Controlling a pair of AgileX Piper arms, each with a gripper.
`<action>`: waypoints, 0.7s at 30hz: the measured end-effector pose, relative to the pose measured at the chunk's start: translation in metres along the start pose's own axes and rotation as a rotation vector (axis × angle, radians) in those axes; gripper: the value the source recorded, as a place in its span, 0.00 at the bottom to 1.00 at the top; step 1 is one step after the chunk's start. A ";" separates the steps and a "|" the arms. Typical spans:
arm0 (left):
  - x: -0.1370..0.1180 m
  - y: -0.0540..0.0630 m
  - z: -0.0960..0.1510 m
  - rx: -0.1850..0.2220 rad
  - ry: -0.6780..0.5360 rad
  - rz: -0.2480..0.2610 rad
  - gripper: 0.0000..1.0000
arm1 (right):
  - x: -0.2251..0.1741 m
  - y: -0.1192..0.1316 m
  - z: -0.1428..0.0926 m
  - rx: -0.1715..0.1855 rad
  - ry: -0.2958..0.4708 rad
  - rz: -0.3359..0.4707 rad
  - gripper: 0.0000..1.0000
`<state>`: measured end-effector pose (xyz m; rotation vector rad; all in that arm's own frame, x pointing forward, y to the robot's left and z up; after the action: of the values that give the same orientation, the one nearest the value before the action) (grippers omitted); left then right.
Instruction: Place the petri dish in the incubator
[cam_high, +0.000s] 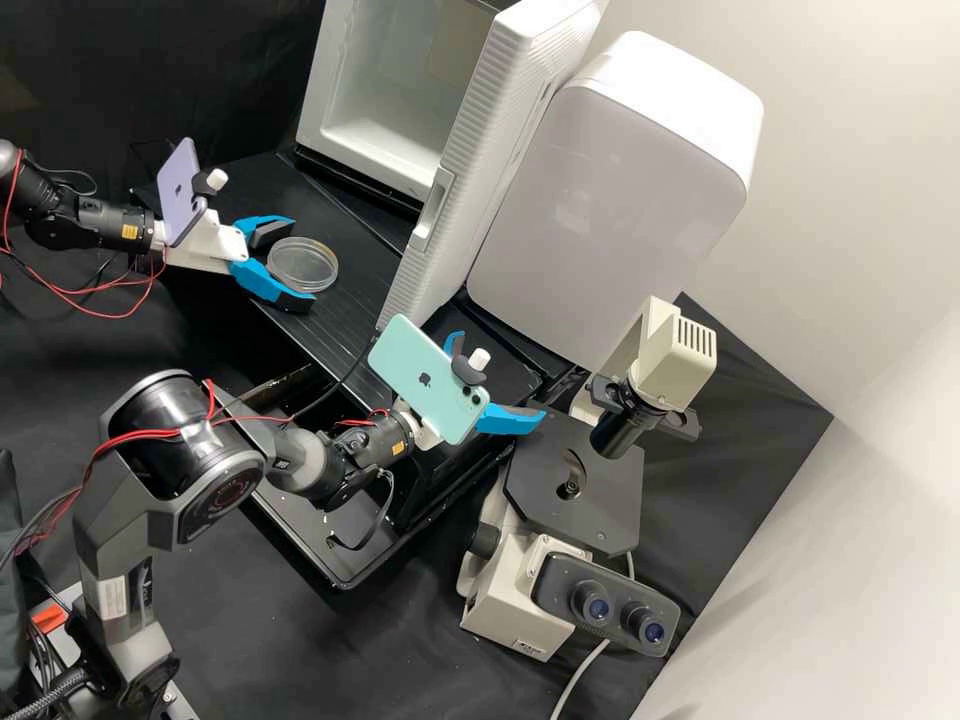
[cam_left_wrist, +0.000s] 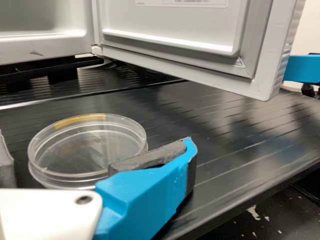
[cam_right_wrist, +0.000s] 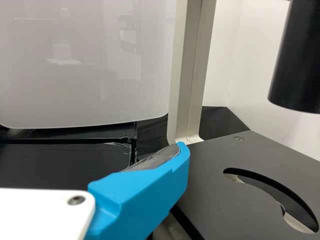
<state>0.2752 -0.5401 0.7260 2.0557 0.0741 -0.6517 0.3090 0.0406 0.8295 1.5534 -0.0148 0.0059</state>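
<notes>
At the worktop's (cam_high: 345, 310) far end, before the incubator (cam_high: 345, 70), the left pincer (cam_high: 288, 262) is held low and level, its two blue fingers (cam_left_wrist: 150, 197) spread wide. It pinches nothing. The petri dish (cam_left_wrist: 86, 146) lies flat on the ribbed black surface between the spread fingers, out at their tips, with its lid on. In the left wrist view, one grey pad (cam_left_wrist: 150, 157) stands just beside the dish's rim. Whether pad and rim are touching cannot be told.

The dish is round, so it has no long axis to align with. The fingers straddle it across its width, and in judgement a plain closing of the fingers would seat the grip.

Beyond the dish, on the side away from the left pincer, the white chamber of the incubator stands open. Its door (cam_high: 480, 150) is swung out on the side toward the other arm. The carry would therefore seem to run forward from the dish and into the opening.

The right pincer (cam_high: 508, 417) hangs well apart from the dish, near the black stage (cam_high: 570, 480) of a microscope (cam_high: 560, 590), with the open door standing between it and the dish. It is spread wide, and it touches none of the task's things.

The left arm is thus much the nearer to the dish.
</notes>
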 end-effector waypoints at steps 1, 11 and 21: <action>0.000 0.000 0.000 0.005 0.002 0.001 0.00 | 0.000 0.000 0.000 0.000 0.000 0.000 1.00; 0.000 -0.001 -0.001 -0.001 0.028 0.009 0.00 | 0.000 0.000 0.000 0.000 0.000 0.000 1.00; -0.001 -0.001 -0.001 -0.003 0.032 0.013 0.00 | 0.000 0.000 0.000 0.000 0.000 0.000 1.00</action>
<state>0.2751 -0.5383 0.7261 2.0624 0.0803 -0.6103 0.3090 0.0406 0.8295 1.5534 -0.0148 0.0059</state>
